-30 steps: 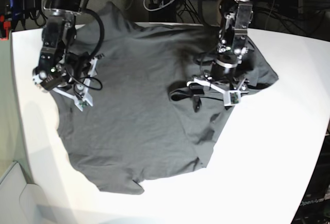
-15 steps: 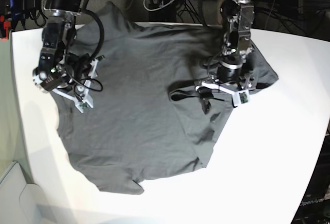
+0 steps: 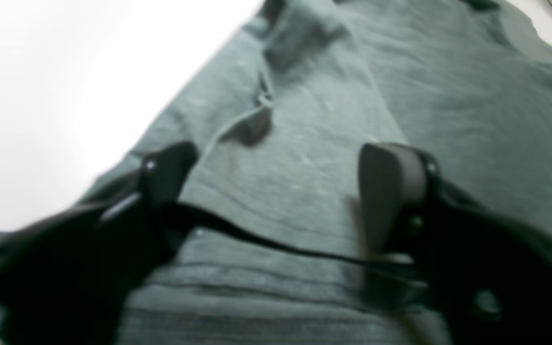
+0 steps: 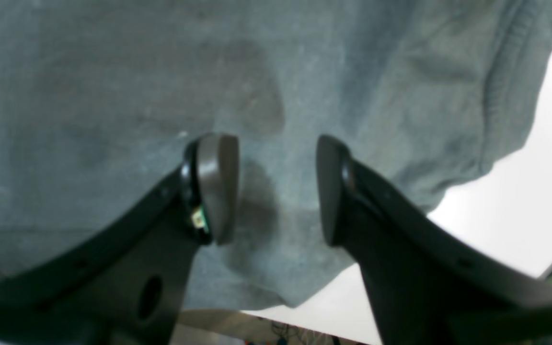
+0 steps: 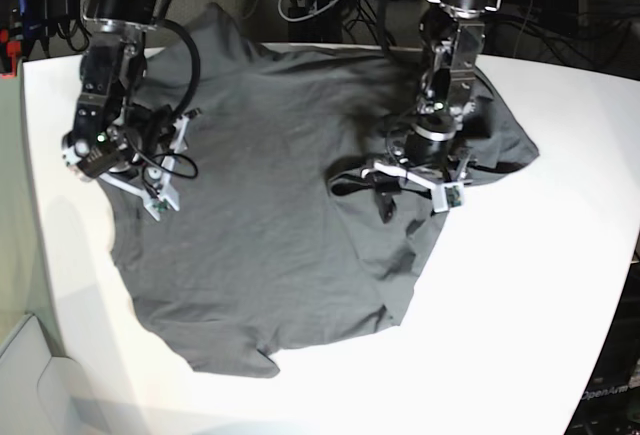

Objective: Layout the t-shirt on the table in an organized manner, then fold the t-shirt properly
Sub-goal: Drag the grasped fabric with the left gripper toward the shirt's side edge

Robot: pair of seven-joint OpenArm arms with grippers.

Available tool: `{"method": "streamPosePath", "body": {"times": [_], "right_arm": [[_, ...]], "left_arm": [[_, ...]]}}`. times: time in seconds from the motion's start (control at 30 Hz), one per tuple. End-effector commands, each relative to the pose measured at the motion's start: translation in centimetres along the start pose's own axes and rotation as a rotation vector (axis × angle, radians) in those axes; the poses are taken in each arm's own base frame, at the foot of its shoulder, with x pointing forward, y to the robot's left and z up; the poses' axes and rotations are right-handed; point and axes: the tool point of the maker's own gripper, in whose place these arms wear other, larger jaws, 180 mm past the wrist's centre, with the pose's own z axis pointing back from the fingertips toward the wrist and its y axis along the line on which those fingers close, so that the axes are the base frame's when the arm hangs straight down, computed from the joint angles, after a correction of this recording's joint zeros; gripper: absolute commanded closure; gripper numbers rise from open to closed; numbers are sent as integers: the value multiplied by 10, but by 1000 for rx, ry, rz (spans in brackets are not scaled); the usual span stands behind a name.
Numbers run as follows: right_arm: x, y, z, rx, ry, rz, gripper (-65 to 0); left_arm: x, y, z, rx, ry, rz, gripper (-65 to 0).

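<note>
Currently, the t-shirt (image 5: 270, 225) is spread across the table (image 5: 540, 285), bunched at 3 o'clock. The left hand (image 3: 276, 191) is held open over that folded edge, presumably to take hold of it. The right hand (image 4: 266, 189) is held open at 9 o'clock, gripping nothing.
</note>
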Motion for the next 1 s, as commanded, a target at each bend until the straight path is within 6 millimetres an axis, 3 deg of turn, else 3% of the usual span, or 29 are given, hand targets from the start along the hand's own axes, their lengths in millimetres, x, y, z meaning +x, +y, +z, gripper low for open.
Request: {"method": "streamPosePath", "body": {"times": [0.0, 0.13, 0.27, 0.5, 0.63, 0.77, 0.97], "right_arm": [[11, -5, 6, -15, -38, 1, -273], [16, -7, 7, -18, -47, 3, -273], [16, -8, 7, -20, -48, 4, -273], [16, -8, 7, -22, -47, 4, -273], [16, -8, 7, -22, -47, 4, -273], [16, -8, 7, -22, -47, 4, -273], [16, -8, 7, -22, -47, 4, -273]], "left_arm": [[8, -3, -2, -13, -22, 4, -363], [7, -3, -2, -11, -21, 6, -163], [17, -6, 0, -18, -47, 3, -29], [64, -19, 3, -53, -165, -14, -15], [83, -10, 3, -52, -201, -46, -14], [120, 26, -6, 72, -272, -68, -13], [177, 47, -21, 114, -311, -108, -13]]}}
